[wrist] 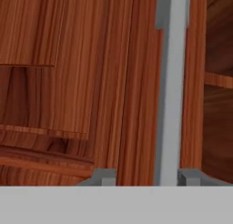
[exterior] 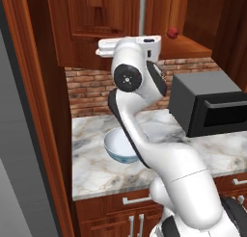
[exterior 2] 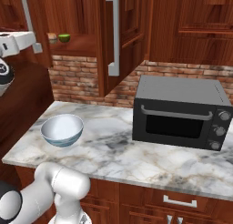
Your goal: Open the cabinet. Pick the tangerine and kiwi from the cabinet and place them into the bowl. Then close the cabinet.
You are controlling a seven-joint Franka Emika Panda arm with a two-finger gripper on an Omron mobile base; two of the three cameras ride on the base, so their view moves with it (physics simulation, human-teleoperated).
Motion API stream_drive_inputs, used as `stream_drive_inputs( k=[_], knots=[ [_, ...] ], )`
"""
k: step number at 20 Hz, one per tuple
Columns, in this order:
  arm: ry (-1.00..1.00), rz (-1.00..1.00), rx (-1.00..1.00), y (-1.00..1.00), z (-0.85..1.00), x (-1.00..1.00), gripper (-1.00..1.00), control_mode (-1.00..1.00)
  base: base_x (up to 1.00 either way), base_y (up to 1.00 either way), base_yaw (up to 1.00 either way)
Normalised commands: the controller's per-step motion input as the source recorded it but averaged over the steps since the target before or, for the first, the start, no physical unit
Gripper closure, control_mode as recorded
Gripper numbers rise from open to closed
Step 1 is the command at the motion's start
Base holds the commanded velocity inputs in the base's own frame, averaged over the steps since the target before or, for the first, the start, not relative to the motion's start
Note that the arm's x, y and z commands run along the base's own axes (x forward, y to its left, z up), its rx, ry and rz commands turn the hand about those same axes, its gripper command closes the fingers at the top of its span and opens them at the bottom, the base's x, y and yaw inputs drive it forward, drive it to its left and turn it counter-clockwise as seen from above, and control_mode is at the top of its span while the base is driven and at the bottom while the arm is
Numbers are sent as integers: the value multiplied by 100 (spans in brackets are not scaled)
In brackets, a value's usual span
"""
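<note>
The cabinet (exterior: 96,19) hangs over the counter; its right door (exterior 2: 129,36) stands swung out. My gripper (wrist: 146,176) is open around the left door's long silver handle (wrist: 170,82), which runs up between the two fingertips. From the base views, the white hand (exterior: 144,43) sits at that handle's lower end (exterior 2: 32,32). On the cabinet shelf lie the tangerine (exterior 2: 52,38) and, to its right, the lime-green kiwi (exterior 2: 64,38). The bowl (exterior: 120,145) stands empty on the marble counter below (exterior 2: 62,129).
A dark microwave (exterior 2: 179,111) takes up the counter's right part. A small red fruit (exterior: 172,32) lies on the cabinet shelf. The open right door's handle (exterior 2: 113,32) juts toward me. Low cabinets with short handles (exterior 2: 179,201) run under the counter.
</note>
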Motion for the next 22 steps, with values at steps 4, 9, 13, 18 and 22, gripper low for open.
stream_drive_inputs(
  k=[4,9,13,18,22],
  knots=[
    [-3,-11,0,100,12,-55,100,-100,0,0,0],
    [-1,-9,0,100,12,-51,100,-100,0,0,0],
    [0,-4,0,100,13,-43,100,-100,0,0,0],
    [1,-1,-6,87,1,-19,-100,-100,0,0,0],
    [0,0,0,1,0,-6,-100,-100,0,0,0]
  ],
)
